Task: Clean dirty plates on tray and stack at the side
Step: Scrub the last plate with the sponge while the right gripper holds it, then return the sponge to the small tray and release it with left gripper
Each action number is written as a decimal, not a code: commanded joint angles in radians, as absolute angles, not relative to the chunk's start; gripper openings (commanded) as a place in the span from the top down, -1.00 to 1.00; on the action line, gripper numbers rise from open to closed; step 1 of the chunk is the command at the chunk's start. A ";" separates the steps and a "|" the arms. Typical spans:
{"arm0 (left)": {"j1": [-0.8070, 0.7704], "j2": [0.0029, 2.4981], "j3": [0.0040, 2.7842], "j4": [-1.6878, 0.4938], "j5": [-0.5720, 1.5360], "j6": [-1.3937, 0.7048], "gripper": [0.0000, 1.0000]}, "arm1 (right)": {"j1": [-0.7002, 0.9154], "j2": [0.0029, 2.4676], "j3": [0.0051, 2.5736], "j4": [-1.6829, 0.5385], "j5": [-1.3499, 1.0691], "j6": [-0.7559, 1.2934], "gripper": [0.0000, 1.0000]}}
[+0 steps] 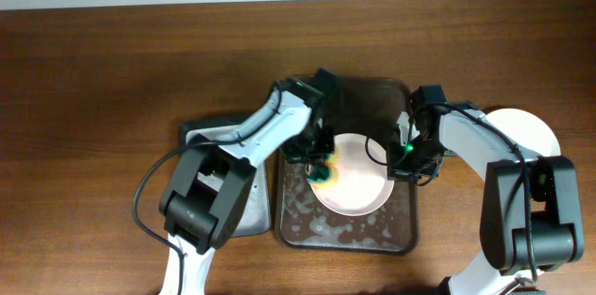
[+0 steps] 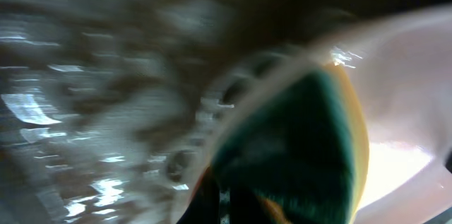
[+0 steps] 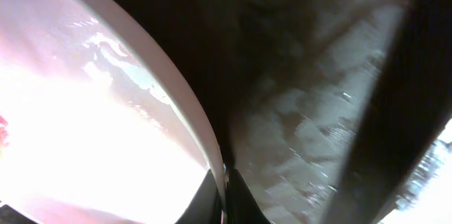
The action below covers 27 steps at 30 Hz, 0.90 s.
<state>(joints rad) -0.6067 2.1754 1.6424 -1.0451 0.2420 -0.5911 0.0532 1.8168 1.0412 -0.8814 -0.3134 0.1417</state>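
The right pincer (image 3: 224,197) is closed on the rim of the plate (image 3: 85,132), one finger over the lip and one under. It looks like a steadying hold, so the plate cannot slide while it is scrubbed. From this pincer the plate reaches across the tray (image 1: 363,109) to the left pincer (image 1: 318,157). The left pincer is clamped on the green and yellow sponge (image 2: 304,146), which it presses onto the plate's near edge. Suds (image 1: 321,225) lie on the tray floor below both pincers.

Outward of the right pincer, well apart from the tray, a second plate (image 1: 538,127) rests on the table (image 1: 112,62), partly hidden by the right arm, probably the start of the stack. Outward of the left pincer, just beside the tray, a smaller grey tray (image 1: 200,132) lies under the left arm. Only the tray's low rim seems to stand between the held plate and the stack.
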 commanded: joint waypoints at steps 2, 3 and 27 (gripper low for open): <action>-0.556 2.199 1.744 -1.132 0.029 -0.555 1.00 | 0.045 1.824 1.031 -0.890 -0.233 0.139 0.92; -0.559 2.199 1.779 -1.156 0.030 -0.541 1.00 | 0.045 1.824 1.031 -0.892 -0.233 0.139 0.92; -0.287 1.666 1.218 -1.095 -0.054 -0.517 1.00 | 0.046 1.194 1.033 -1.026 -0.014 0.136 0.92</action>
